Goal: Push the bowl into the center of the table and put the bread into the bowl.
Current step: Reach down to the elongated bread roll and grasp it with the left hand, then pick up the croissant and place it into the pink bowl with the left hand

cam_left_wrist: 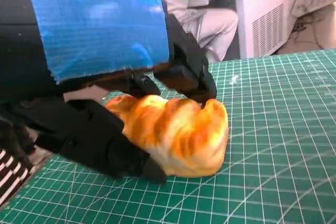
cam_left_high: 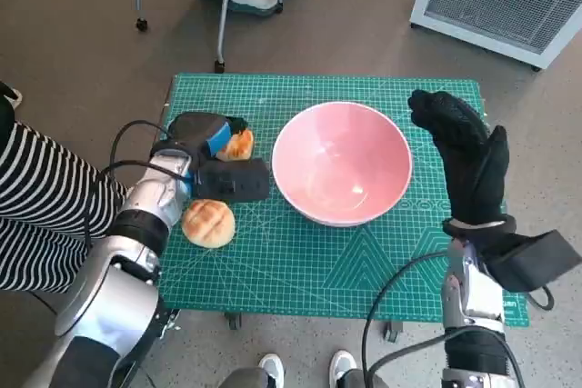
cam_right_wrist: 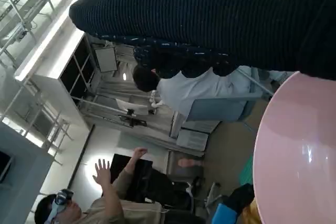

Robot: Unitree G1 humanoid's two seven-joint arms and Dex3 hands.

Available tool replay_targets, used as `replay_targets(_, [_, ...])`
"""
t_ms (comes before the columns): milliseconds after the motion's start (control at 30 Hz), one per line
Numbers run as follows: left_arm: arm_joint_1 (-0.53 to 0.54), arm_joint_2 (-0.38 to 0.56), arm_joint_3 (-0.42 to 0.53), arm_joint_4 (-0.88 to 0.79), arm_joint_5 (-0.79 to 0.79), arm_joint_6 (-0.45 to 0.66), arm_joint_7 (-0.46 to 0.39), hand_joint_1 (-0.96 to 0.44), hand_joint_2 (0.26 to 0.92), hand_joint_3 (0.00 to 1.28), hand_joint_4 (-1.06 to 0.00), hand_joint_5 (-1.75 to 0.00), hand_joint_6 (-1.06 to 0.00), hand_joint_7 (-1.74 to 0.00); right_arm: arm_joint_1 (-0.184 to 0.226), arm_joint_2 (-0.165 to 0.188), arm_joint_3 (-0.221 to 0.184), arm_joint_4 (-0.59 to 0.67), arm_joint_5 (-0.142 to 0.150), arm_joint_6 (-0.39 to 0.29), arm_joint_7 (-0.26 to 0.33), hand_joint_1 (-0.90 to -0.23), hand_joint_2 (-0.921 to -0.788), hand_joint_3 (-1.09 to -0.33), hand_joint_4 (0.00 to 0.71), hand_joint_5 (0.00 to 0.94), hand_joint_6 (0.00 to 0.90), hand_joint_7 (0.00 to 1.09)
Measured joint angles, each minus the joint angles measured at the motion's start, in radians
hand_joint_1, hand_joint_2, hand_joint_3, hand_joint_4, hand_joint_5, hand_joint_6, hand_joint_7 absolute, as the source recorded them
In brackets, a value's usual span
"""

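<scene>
Left hand [cam_left_wrist: 105, 103] gripped one bread [cam_left_wrist: 176, 132] on the tabletop [cam_left_high: 364, 270]. Right hand [cam_left_high: 468, 156] stood open and empty just beside the bowl [cam_left_high: 341, 163].

One pink bowl [cam_left_high: 342, 163] near the middle of the tabletop [cam_left_high: 300, 270]. Two pieces of bread: one croissant [cam_left_high: 238, 144] at the left, one round bun [cam_left_high: 208, 223] nearer, at the left edge. Two robot hands: left robot hand [cam_left_high: 207, 144], right robot hand [cam_left_high: 462, 154]. One green cutting mat [cam_left_high: 364, 261].

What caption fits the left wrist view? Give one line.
Left hand grips a glazed bread roll on the green cutting mat.
</scene>
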State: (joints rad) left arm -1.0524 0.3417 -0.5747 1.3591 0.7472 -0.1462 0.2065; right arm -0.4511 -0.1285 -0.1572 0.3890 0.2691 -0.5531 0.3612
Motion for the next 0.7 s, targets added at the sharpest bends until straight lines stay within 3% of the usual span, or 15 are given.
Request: replay_targets(700, [0.000,0.003,0.005,0.000,-0.002,0.013,0.000,0.00,0.920,0.02,-0.72,-1.13,-0.69,-1.09,-0.001,-0.002,0.001,0.011,-0.001,0.000,-0.008,-0.725,-0.921,-0.800,0.137,0.001,0.033,0.49])
